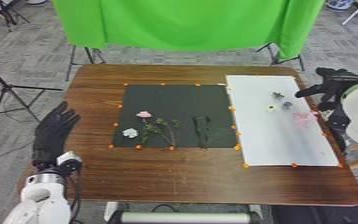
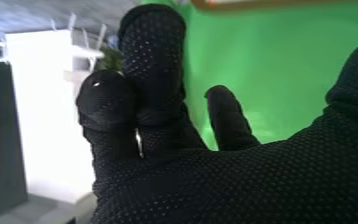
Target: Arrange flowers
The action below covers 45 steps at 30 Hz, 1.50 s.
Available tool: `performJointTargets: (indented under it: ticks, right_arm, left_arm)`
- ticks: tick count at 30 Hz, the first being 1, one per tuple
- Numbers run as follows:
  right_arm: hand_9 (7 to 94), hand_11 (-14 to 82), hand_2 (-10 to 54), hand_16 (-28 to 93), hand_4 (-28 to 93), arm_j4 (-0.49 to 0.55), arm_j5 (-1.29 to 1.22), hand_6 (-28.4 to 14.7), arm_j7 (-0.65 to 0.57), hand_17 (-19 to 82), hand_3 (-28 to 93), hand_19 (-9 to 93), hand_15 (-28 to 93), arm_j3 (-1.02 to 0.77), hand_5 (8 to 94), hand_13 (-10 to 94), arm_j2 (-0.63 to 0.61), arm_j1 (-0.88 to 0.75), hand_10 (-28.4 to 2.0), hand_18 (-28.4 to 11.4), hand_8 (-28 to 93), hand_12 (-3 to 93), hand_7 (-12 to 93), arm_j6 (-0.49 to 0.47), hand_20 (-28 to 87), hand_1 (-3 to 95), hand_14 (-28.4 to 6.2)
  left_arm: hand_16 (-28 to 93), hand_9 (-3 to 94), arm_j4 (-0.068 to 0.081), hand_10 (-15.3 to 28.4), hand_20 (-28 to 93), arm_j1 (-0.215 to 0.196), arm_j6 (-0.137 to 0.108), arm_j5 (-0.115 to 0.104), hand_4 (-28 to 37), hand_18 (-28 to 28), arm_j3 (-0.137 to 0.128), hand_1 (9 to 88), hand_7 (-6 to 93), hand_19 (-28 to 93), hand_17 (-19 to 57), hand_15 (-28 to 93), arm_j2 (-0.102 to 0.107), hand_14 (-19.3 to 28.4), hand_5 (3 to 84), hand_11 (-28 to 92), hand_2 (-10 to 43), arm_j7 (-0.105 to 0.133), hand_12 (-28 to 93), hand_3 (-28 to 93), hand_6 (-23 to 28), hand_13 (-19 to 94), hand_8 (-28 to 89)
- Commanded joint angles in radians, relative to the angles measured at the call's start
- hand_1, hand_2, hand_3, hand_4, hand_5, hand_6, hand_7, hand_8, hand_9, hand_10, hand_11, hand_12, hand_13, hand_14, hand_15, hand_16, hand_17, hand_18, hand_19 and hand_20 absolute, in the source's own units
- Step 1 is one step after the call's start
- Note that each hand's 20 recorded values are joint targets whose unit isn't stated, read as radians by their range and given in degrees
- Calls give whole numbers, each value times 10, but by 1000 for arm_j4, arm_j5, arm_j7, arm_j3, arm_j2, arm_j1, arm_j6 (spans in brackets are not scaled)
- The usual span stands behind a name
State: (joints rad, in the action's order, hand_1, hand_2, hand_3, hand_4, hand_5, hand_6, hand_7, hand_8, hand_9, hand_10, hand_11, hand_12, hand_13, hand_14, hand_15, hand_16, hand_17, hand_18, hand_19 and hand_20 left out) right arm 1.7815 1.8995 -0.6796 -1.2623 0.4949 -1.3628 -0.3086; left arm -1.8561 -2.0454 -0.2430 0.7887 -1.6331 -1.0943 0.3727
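Observation:
In the head view, my left hand [image 1: 55,131] is raised beside the table's left edge with its fingers straight. My right hand [image 1: 335,82] is at the white sheet's right side, close to the flowers. In the right wrist view, the fingers of my right hand [image 2: 220,175] are extended and hold nothing. A pink flower [image 1: 143,114] and a white flower [image 1: 129,133] lie on the dark mat beside green stems [image 1: 169,131] and a dark green bundle [image 1: 202,131]. On the white sheet lie a pink item [image 1: 305,118], a pale yellow flower [image 1: 271,107] and small grey-green pieces [image 1: 278,95].
The dark mat [image 1: 175,97] and the white sheet [image 1: 282,145] lie side by side on the brown table [image 1: 158,175], with orange markers along their edges. Behind the table hangs a green cloth [image 1: 189,25], with stands around it.

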Motion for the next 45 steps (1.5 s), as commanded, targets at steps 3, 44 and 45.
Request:
performJointTargets:
  ticks: [3, 44, 45]
  right_arm:
    - [294, 8, -95, 229, -238, -51, 24, -44, -36, 515, 584, 928, 615, 22, 270, 778, 25, -110, -221, -210, -25, 90, -2, 39, 412, 95, -107]
    - [820, 137, -39, 258, -234, 74, 194, 29, 121, 648, 619, 932, 636, 156, 792, 907, -53, 41, -97, -142, 27, 177, 198, 629, 548, 538, -26]
    - [820, 136, -39, 259, -233, 73, 185, 28, 145, 648, 619, 932, 636, 236, 793, 907, -47, 124, -98, -142, 28, 178, 197, 635, 549, 538, -25]
  left_arm:
    - [-12, 411, -23, 107, 190, -18, -17, -18, -283, 89, 27, 337, 164, 26, 103, 190, -5, 136, 417, 174, -95, 0, 101, 637, -14, 369, -95]
    - [-12, 412, -23, 108, 191, -28, -21, -22, -283, 91, 15, 327, 165, 26, 102, 191, 4, 137, 430, 173, -95, -5, 101, 648, -14, 368, -95]
    - [-12, 412, -28, 108, 191, -38, -24, -23, -283, 91, 12, 326, 165, 26, 102, 191, 2, 138, 430, 173, -95, 0, 101, 649, -14, 368, -95]
